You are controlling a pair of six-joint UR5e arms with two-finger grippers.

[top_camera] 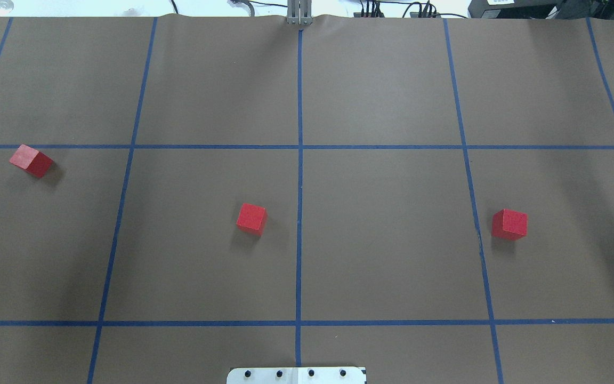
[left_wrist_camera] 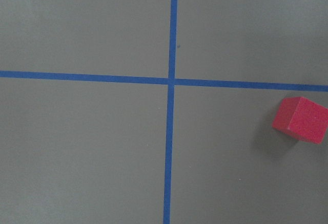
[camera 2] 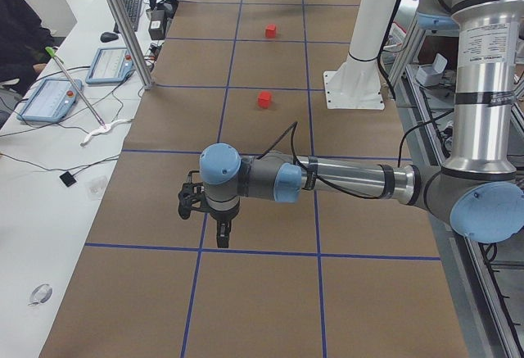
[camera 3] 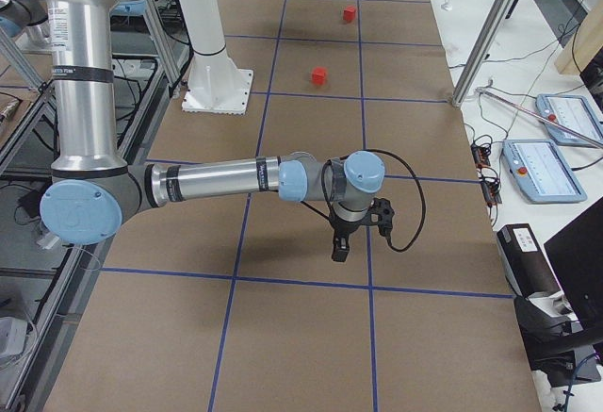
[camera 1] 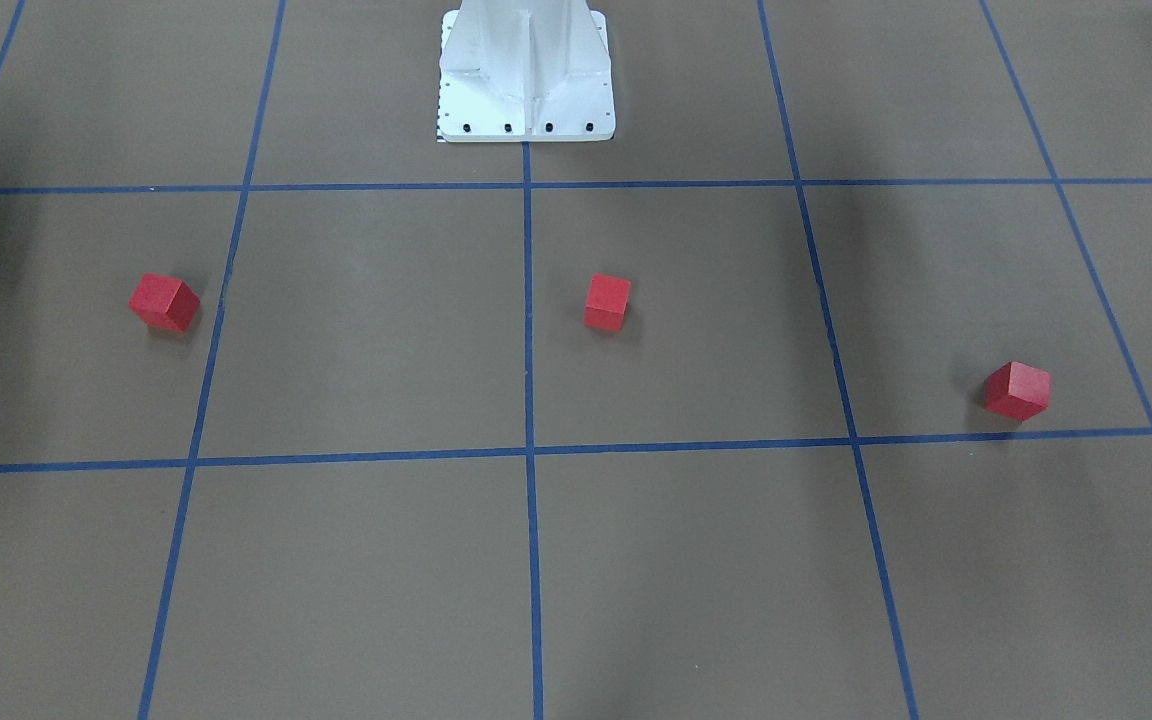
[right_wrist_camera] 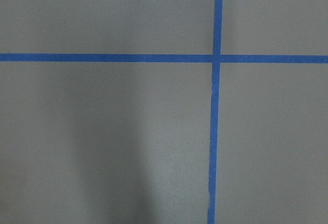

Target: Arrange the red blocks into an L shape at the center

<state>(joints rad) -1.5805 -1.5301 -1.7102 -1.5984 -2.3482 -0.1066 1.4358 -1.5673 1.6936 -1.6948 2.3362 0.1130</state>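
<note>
Middle red block [top_camera: 252,218] just beside the center [top_camera: 339,234] tape line [top_camera: 299,256], left red block [top_camera: 31,160] and right red block [top_camera: 509,224] toward the surface's side edges; gathering not begun, left gripper [camera 2: 222,235], right gripper [camera 3: 339,247] aloft, clenched or released cannot tell; next: fetch an outer block.

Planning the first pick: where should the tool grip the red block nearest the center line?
From above, on two opposite side faces of the middle red block: it sits flat and alone, slightly turned against the grid, so rotate to match.

obstacles: red blocks [top_camera: 252,218] well apart | passage: wide gaps between
</note>
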